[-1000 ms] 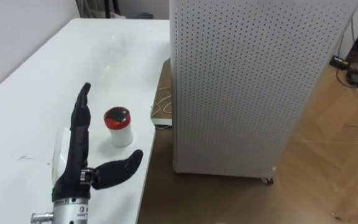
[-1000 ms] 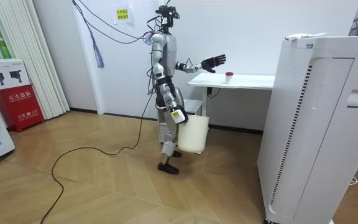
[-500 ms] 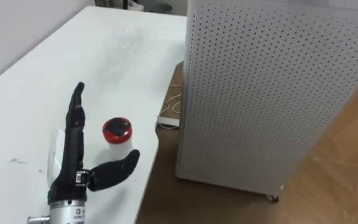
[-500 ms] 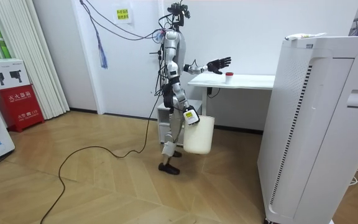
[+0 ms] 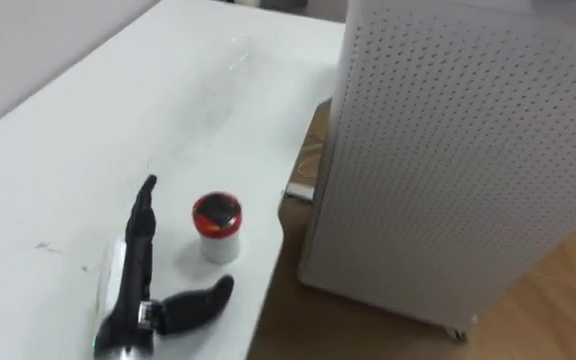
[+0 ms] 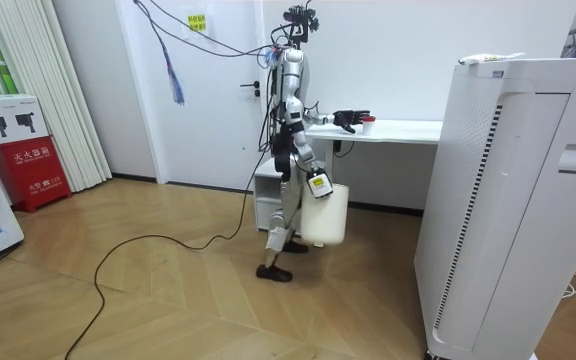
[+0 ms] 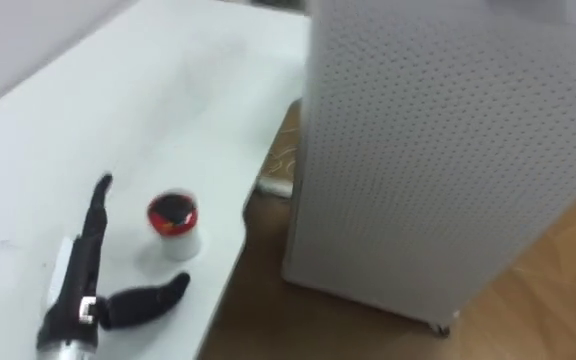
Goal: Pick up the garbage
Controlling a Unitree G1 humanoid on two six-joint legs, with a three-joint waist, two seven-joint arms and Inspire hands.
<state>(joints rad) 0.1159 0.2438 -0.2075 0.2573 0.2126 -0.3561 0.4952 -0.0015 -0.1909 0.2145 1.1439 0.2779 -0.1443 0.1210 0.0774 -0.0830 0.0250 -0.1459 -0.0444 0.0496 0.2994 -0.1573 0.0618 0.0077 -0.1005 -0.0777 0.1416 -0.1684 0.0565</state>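
A small white cup with a red lid [image 5: 216, 225] stands near the front edge of the white table [image 5: 118, 110]. My left hand [image 5: 136, 275] hovers open just left of the cup, fingers straight and pointing away, thumb spread toward the table edge below the cup. It is close to the cup but apart from it. In the room view I stand at the table's end with the left hand [image 6: 348, 119] stretched over the tabletop beside the cup [image 6: 368, 121]. My right hand [image 6: 317, 184] hangs at my side, carrying a white bucket [image 6: 326, 215].
A tall white perforated appliance [image 5: 458, 150] stands on the wood floor right of the table, with a narrow gap between them. A white cable lies on the floor in that gap [image 5: 303, 160]. A low white cabinet [image 6: 268, 200] sits under the table's end.
I have stepped closer to the table with the bucket. The left hand has come down from above the table's end to just over the tabletop beside the cup. The eye views shifted.
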